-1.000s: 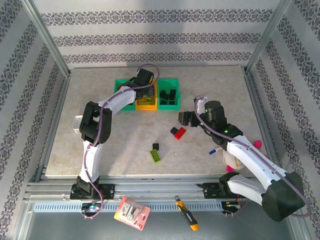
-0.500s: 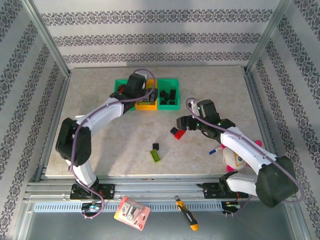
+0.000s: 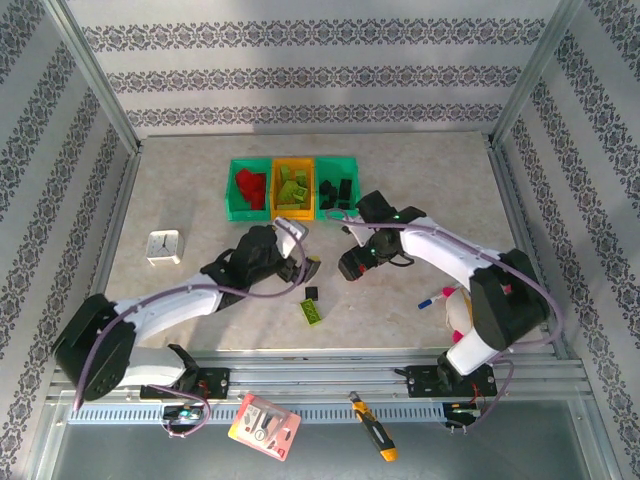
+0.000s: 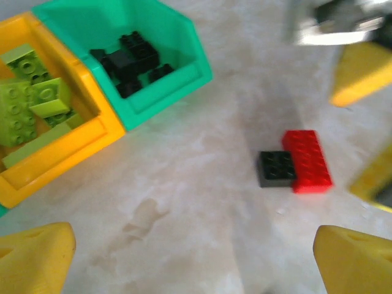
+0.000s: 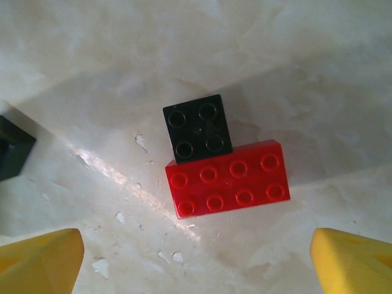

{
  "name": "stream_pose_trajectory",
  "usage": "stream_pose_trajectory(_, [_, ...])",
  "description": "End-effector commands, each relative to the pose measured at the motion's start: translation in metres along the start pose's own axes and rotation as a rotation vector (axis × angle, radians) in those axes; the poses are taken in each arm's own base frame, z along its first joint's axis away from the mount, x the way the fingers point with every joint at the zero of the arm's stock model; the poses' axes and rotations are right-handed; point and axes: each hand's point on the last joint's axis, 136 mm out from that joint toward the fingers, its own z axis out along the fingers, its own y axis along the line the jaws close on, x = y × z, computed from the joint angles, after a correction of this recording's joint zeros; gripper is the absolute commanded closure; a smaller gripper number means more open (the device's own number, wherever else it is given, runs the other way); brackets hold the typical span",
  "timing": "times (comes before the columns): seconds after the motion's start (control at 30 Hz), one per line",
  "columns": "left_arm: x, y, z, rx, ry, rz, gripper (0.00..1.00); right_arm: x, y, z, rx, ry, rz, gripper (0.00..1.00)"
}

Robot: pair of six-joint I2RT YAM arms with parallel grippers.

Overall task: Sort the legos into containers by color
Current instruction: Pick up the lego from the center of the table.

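The containers point(image 3: 291, 162) stand in a row at the back. The left green bin holds red legos point(image 3: 249, 187), the orange bin point(image 4: 79, 144) holds lime ones point(image 4: 27, 101), and the right green bin point(image 4: 184, 67) holds black ones point(image 4: 130, 61). A red brick point(image 5: 229, 179) and a black brick point(image 5: 197, 128) lie touching on the table. My right gripper point(image 5: 196, 260) hovers open just above them. My left gripper point(image 4: 196, 263) is open and empty over bare table, left of that pair point(image 4: 297, 164). Another black brick point(image 3: 311, 293) and a lime brick point(image 3: 313, 312) lie nearer the front.
A small white clock point(image 3: 163, 246) sits at the left of the table. A blue marker point(image 3: 430, 300) lies at the right near a white and pink object point(image 3: 462, 312). The two grippers point(image 3: 308, 266) point(image 3: 352, 262) are close together at the table's middle.
My left arm has swung back from the bins to the table's middle and its jaws have opened. My right gripper has moved left and down over the red and black pair.
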Motion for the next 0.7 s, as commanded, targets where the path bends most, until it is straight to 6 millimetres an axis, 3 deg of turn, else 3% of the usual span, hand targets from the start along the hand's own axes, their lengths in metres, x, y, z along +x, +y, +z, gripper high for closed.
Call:
stream_pose_trajectory(0.0, [-0.009, -0.018, -0.016, 0.071, -0.103, 0.073, 0.01, 0.009, -0.011, 0.008, 0.068, 0.106, -0.105, 0.04])
stream_pose_trajectory(0.13, [0.008, -0.018, -0.031, 0.067, -0.092, 0.101, 0.01, 0.004, -0.014, 0.019, 0.086, 0.144, -0.141, 0.02])
stream_pose_trajectory(0.4, [0.012, -0.013, -0.039, 0.038, -0.086, 0.176, 0.01, 0.001, -0.020, 0.038, 0.117, 0.191, -0.130, 0.04])
stream_pose_trajectory(0.5, [0.011, -0.014, -0.037, 0.042, -0.090, 0.172, 0.01, 0.000, -0.021, 0.043, 0.119, 0.200, -0.115, 0.07])
stream_pose_trajectory(0.67, [0.010, -0.016, -0.036, 0.056, -0.101, 0.169, 0.01, -0.001, -0.020, 0.047, 0.118, 0.208, -0.098, 0.20])
